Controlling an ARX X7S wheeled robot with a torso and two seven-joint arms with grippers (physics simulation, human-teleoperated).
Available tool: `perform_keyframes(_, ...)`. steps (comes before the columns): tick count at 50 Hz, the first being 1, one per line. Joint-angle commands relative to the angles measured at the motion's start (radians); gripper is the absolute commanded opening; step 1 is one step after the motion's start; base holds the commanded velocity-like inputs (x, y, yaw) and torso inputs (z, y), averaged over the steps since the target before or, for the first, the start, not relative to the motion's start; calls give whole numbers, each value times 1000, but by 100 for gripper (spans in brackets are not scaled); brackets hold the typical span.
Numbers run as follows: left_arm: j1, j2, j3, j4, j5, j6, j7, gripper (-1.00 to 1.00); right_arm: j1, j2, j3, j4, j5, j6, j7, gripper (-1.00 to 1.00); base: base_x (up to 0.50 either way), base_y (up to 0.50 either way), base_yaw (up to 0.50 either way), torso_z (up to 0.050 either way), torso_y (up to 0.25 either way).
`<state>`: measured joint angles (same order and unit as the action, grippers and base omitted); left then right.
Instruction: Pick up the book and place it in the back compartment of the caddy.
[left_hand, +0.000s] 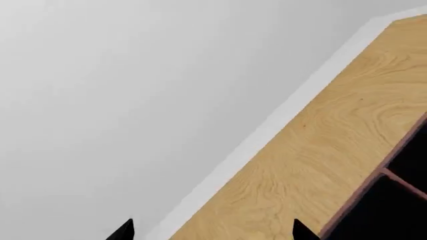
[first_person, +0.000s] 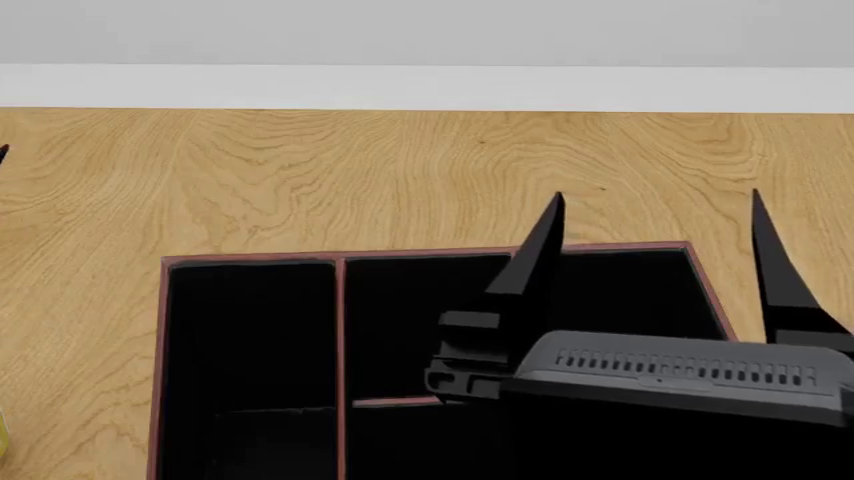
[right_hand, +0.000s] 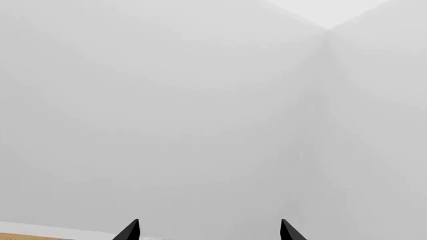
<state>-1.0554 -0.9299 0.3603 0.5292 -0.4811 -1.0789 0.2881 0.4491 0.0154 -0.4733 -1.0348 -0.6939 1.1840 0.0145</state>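
Note:
The book shows in no view. The dark red caddy (first_person: 162, 330) with its black interior lies on the wooden table at the lower middle of the head view. Its back compartment (first_person: 407, 330) lies behind a short maroon cross divider. My right gripper (first_person: 657, 215) is open and empty above the caddy's right part, fingers pointing toward the far wall. In the right wrist view the right gripper (right_hand: 208, 231) faces only the wall. My left gripper (left_hand: 213, 231) is open and empty over the table's edge, with a corner of the caddy (left_hand: 383, 170) to one side.
The wooden table (first_person: 400, 170) runs to a white wall at the back. A yellow sliver (first_person: 3, 432) shows at the head view's left edge. A small black tip (first_person: 3, 153) shows higher on that edge.

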Motion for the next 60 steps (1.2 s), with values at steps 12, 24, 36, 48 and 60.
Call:
perform_keyframes(12, -67, -245, 385, -91, 274, 270, 245, 100, 7, 8, 3, 2, 46, 4, 33, 100, 0, 0, 0, 0, 0)
perform_keyframes(24, -14, -337, 422, -21, 302, 350, 263, 100, 4, 14, 10, 8, 75, -3, 50, 100, 0, 0, 0, 0, 0)
perform_keyframes(36, 76, -434, 423, 74, 228, 382, 209, 100, 7, 16, -2, 5, 80, 7, 60, 100, 0, 0, 0, 0, 0)
perform_keyframes(48, 137, -501, 430, 130, 152, 403, 153, 100, -2, 17, 15, 18, 112, -13, 73, 100, 0, 0, 0, 0, 0)
perform_keyframes(60, 210, -512, 456, 140, 86, 440, 66, 100, -1, 20, 23, 32, 144, -22, 90, 100, 0, 0, 0, 0, 0)
